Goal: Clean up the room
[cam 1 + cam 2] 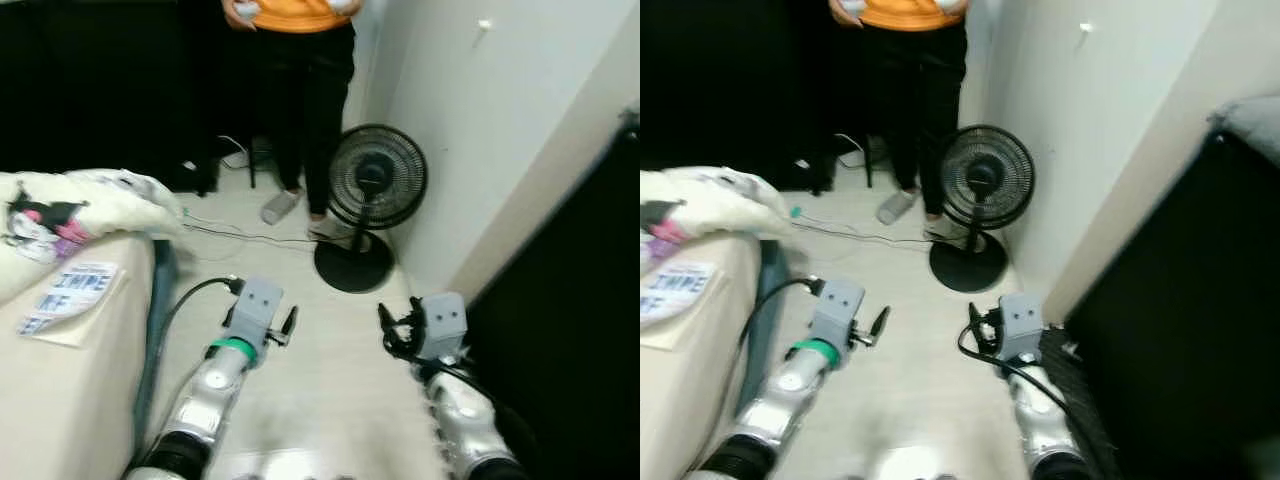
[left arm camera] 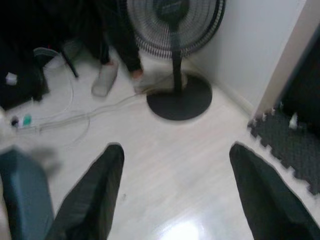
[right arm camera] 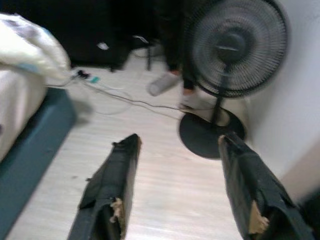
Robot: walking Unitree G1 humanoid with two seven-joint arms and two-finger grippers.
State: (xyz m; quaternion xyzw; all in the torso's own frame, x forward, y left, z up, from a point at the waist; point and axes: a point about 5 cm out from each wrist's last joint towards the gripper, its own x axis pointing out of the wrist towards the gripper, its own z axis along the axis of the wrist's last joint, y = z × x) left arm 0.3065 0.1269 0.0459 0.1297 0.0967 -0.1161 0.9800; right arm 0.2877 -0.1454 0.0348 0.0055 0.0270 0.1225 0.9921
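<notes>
Both claws are empty and spread wide: the left claw (image 2: 172, 192) shows a broad gap of bare floor between its fingers, and the right claw (image 3: 182, 192) is parted just as far. Both arms are held low and forward over the pale wooden floor (image 1: 330, 400), between the bed (image 1: 70, 380) on the robot's left and a dark piece of furniture (image 1: 570, 340) on its right.

No single item to tidy has been picked out yet, so the step in hand looks like approach and search. The likeliest clutter lies ahead: a loose cable (image 1: 240, 236) trails across the floor from the foot of the bed towards the standing fan (image 1: 375, 185), and a small plug or adapter (image 3: 86, 76) sits by the bed's corner. A crumpled blanket (image 1: 75, 205) is heaped on the bed's far end, with a printed sheet (image 1: 70, 295) lying on the mattress near its edge.

To do this well, the robot should move slowly, since the views are blurred. A person (image 1: 300, 100) stands just behind the fan, feet close to the cable, so I would keep both arms well short of them. The cable is thin and flat against the floor; a low, nearly level pinch would probably be needed. The foam mat (image 2: 285, 145) by the wall edge may snag a foot.
</notes>
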